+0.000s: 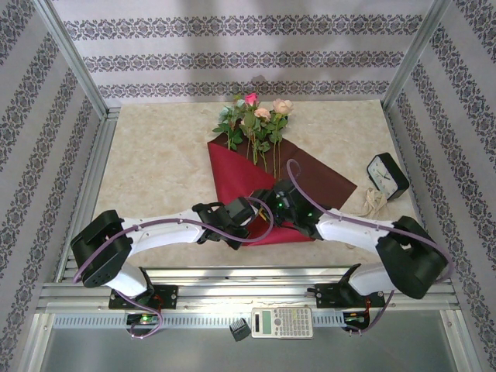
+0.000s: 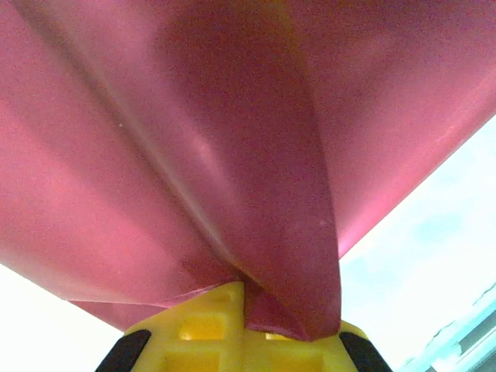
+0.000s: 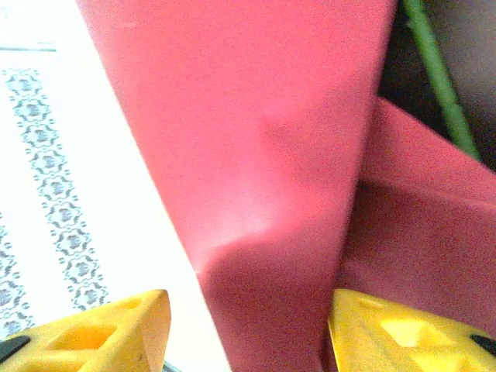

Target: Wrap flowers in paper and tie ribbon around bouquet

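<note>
The flowers [image 1: 252,120] lie at the back of the table, with their stems on the crimson paper [image 1: 232,174]. The paper's right part shows a darker face. My left gripper [image 1: 249,211] is at the paper's near end and is shut on a pinched fold of the paper [image 2: 232,155], held between its yellow fingers [image 2: 209,318]. My right gripper [image 1: 273,203] is right beside it, open. A raised flap of paper [image 3: 256,155] stands between its spread fingertips [image 3: 116,318] and touches only the right one. A green stem [image 3: 438,74] shows behind. The beige ribbon [image 1: 374,203] lies bunched at the right.
A small black clock [image 1: 387,174] sits by the ribbon near the right wall. A calculator [image 1: 282,322] and a small black object [image 1: 239,331] rest on the frame below the table's near edge. Patterned walls close in the left, back and right sides.
</note>
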You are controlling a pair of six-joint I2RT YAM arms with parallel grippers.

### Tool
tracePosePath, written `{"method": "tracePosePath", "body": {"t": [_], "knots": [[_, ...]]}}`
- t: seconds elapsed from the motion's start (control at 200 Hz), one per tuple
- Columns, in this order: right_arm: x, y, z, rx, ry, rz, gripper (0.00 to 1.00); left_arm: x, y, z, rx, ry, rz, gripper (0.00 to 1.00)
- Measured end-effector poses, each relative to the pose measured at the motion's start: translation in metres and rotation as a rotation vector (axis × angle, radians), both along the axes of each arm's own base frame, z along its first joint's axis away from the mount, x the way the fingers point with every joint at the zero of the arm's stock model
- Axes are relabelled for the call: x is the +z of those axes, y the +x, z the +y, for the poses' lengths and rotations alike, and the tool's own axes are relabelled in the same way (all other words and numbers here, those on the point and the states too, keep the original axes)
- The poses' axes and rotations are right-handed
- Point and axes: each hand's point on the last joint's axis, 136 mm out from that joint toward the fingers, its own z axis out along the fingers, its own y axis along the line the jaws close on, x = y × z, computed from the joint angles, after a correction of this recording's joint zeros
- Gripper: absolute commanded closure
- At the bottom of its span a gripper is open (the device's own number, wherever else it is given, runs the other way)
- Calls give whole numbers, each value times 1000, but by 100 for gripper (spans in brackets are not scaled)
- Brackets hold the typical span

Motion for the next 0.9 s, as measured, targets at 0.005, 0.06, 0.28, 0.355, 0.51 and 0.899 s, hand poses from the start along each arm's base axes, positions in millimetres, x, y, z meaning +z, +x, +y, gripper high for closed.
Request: {"method": "tracePosePath", "body": {"t": [0.005,0.06,0.28,0.355,0.51,0.899], "knots": [[1,0,0,1,1,-1,41,0,0,0,0,0,0,100],[7,0,1,0,13,-19,41,0,0,0,0,0,0,100],[-2,-2,13,10,27,-8,45,-5,-5,9,4,36,21,100],[-4,-3,16,15,30,-3,49,-8,-8,13,2,54,33,100],[-2,-3,17,14,22,-4,58,-8,-9,13,0,57,39,100],[-17,-23,-16,36,-162,28,100,24,-1,5,38,-46,-38,47]]}}
